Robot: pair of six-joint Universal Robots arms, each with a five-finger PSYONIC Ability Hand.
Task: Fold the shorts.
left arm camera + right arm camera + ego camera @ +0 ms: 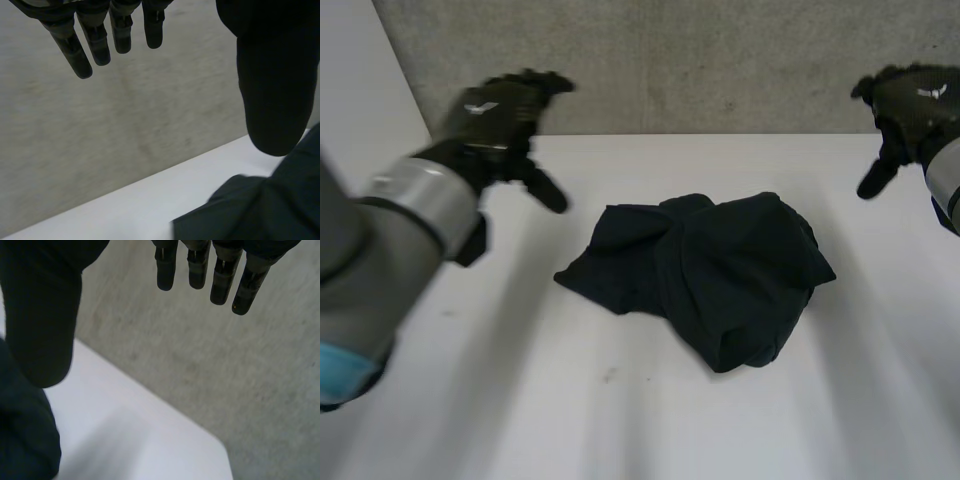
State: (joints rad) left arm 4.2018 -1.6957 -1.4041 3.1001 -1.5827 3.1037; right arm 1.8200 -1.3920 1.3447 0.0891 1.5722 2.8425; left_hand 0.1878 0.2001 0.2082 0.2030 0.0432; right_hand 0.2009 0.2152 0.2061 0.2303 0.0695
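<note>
Table: white, backed by a grey wall.
Shorts: you had them crumpled in a dark heap mid-table.
Left hand: above the table, fingers straight, empty.
Right hand: likewise spread, empty.

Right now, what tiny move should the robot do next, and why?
Probably bring both hands down to the shorts: they lie in a crumpled heap, and the left hand and right hand hover open, apart from them.

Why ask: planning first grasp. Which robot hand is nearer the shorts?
Left. The left robot hand hovers left of the shorts; the right robot hand, farther off to their right.
</note>
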